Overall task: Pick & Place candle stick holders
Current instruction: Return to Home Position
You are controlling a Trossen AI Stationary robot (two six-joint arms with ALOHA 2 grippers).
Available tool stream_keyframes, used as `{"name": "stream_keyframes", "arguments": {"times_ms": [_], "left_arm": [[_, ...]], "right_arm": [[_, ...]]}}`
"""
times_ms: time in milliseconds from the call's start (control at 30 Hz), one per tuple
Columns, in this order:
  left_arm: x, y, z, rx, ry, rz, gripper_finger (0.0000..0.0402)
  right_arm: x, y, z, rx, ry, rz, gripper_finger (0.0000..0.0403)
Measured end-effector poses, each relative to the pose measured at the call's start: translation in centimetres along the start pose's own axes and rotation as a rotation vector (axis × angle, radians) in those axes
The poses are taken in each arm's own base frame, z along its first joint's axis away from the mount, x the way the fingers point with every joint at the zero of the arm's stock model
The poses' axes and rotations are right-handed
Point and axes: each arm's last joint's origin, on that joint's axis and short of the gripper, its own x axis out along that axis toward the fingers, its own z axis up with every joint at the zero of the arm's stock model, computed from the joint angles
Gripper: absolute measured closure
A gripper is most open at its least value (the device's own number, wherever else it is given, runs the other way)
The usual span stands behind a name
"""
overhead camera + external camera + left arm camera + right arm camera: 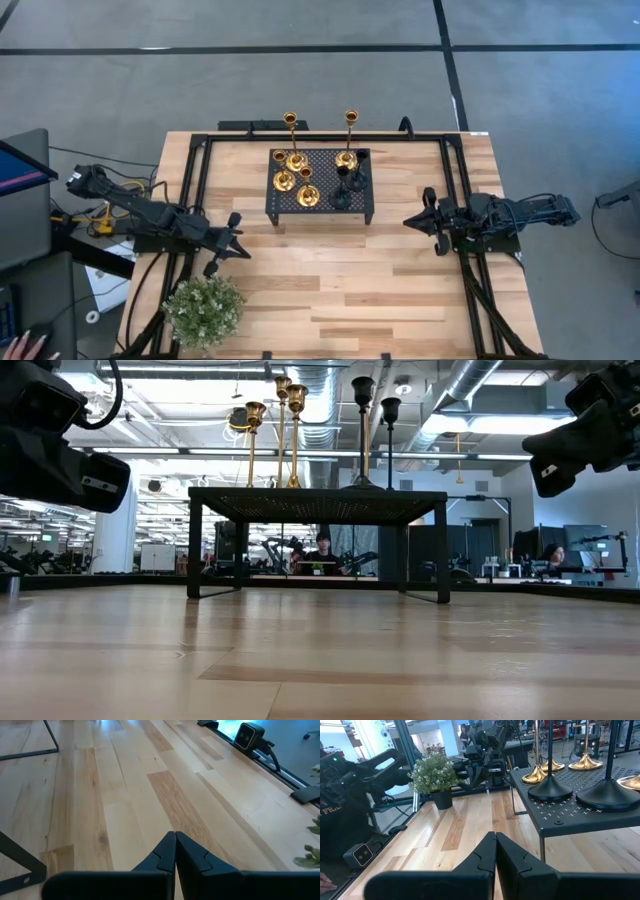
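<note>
Evidently the placing is finished. The wooden tabletop carries a black perforated stand at its far middle and a green potted plant near the front left corner.

Both arms sit low at the sides, well apart from the stand. The left end effector hangs over bare wood, and the right end effector faces the stand's side. Each has its fingers pressed together with nothing between them.

All six candle stick holders stand upright on the stand. The tall gold pair is along the far edge, two short gold ones are left of centre, and the black pair is to the right.

I judge the step in hand to be the return to rest. It calls only for each arm to fold into its parked pose, clear of the stand, carrying nothing.
</note>
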Motion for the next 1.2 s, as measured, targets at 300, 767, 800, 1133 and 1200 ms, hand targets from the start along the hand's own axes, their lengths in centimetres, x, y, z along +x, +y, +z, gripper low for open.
{"name": "stream_keyframes", "arguments": {"times_ms": [300,767,800,1133,1200], "left_arm": [[0.00,0.00,0.09,0.000,-0.010,0.000,0.0394],[0.00,0.00,0.11,0.000,-0.012,0.000,0.0394],[0.00,0.00,0.11,0.000,-0.012,0.000,0.0394],[0.00,0.00,0.17,-0.001,-0.018,0.000,0.0394],[0.00,0.00,0.18,-0.001,-0.019,0.000,0.0394]], "right_arm": [[0.00,0.00,0.00,0.000,0.000,0.000,0.0403],[0.00,0.00,0.00,0.000,0.000,0.000,0.0403],[0.00,0.00,0.00,0.000,0.000,0.000,0.0403],[0.00,0.00,0.00,0.000,0.000,0.000,0.0403],[0.00,0.00,0.01,0.000,-0.001,0.000,0.0403]]}}
